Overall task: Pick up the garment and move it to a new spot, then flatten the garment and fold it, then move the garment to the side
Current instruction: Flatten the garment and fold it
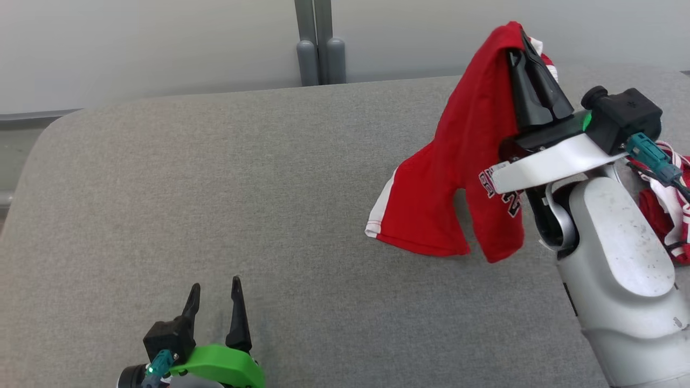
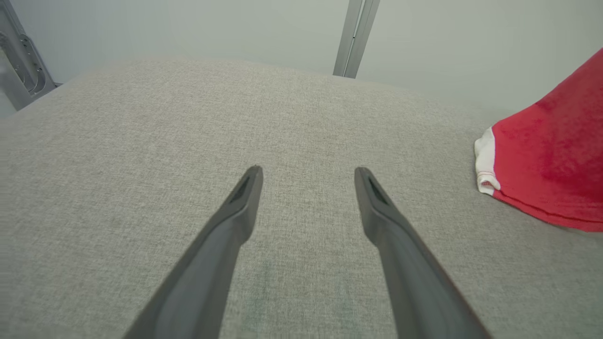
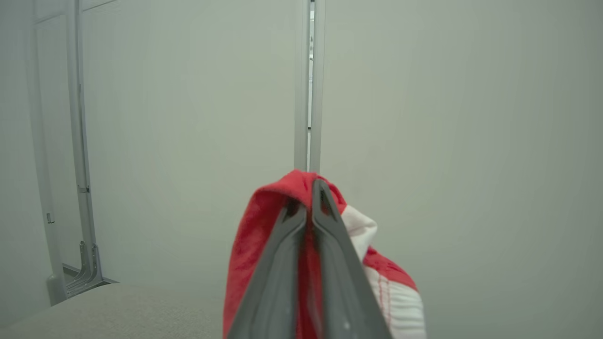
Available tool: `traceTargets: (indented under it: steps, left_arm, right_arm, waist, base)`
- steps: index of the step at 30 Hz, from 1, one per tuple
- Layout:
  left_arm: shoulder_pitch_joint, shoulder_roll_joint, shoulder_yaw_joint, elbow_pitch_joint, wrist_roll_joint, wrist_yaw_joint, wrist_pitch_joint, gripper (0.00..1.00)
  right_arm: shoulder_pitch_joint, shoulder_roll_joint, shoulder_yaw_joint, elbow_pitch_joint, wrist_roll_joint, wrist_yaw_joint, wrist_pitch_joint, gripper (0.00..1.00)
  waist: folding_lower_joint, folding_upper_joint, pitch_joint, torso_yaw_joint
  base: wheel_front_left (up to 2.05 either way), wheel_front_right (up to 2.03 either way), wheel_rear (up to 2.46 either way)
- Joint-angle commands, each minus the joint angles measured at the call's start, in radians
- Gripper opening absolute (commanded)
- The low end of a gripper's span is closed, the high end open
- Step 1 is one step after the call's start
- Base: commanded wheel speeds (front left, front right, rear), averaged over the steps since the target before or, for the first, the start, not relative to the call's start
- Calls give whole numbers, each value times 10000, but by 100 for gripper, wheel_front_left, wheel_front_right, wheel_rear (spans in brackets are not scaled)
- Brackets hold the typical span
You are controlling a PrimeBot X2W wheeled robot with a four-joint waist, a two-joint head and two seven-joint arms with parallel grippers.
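Closest to the head camera, the right arm's pale forearm (image 1: pixel 620 258) rises over the right edge of the grey cushion (image 1: pixel 242 215). At its end the right gripper (image 1: pixel 521 32) points up, its two dark fingers (image 3: pixel 330 245) clenched tight on a fold of the garment (image 1: pixel 458 161). This red shirt with white trim and dark lettering hangs from that pinch. Its lower hem and one sleeve trail onto the cushion towards the middle, and more red and white cloth lies bunched behind the forearm at the right edge. The left gripper (image 1: pixel 215 284) sits low at the near edge, left of the middle, well apart from the garment, fingers spread wide and holding nothing. A grey post (image 1: pixel 321 48) stands behind the far edge against a pale wall (image 1: pixel 135 48).
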Motion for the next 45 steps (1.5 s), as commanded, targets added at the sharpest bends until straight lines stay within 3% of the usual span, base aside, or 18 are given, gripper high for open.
traceTargets:
  steps: [1,8,13,17,19,20,22,28,37,45]
  left_arm:
    - [130,46,37,-5,56,-15,3,100]
    - [248,44,43,-17,-7,8,4,100]
    - [260,44,-70,-64,-133,-7,4,100]
    - [91,44,-230,-113,-202,68,4,100]
    - [-50,46,-292,-134,-192,72,4,100]
    - [-126,46,-319,-141,-172,80,4,100]
    - [-217,46,-354,-120,-93,53,4,100]
    - [-411,44,-327,-57,91,-46,4,100]
    - [-706,44,-817,-241,278,-446,4,100]
    - [-1283,52,-2344,-357,-267,-1543,4,100]
  right_arm:
    - [-210,162,105,-134,182,-9,-28,0]
    - [-654,957,731,-365,1570,-7,-18,0]
    - [-702,1161,1091,-586,2824,-7,114,0]
    - [-377,1183,822,86,3132,-7,98,0]
    - [-230,1185,568,965,2636,-7,188,0]
    - [-176,1175,312,1511,2448,-7,175,30]
    - [-136,846,73,2566,1613,-4,132,100]
    - [152,467,-1057,4658,356,-4,-27,100]
    - [1326,672,-2175,3808,-250,-4,-29,100]
    - [1963,979,-2332,3183,-70,-4,-27,100]
  waist:
    - [0,0,7,197]
    - [0,0,-78,294]
    - [0,0,-70,245]
    - [0,0,99,252]
    - [0,0,232,263]
    - [0,0,314,277]
    - [0,0,420,306]
    - [0,0,606,196]
    - [0,0,665,-575]
    - [0,0,767,-1529]
  base:
    - [0,0,0]
    - [0,0,0]
    - [0,0,0]
    - [0,0,0]
    - [0,0,0]
    - [0,0,0]
    - [0,0,0]
    - [0,0,0]
    - [0,0,0]
    - [0,0,0]
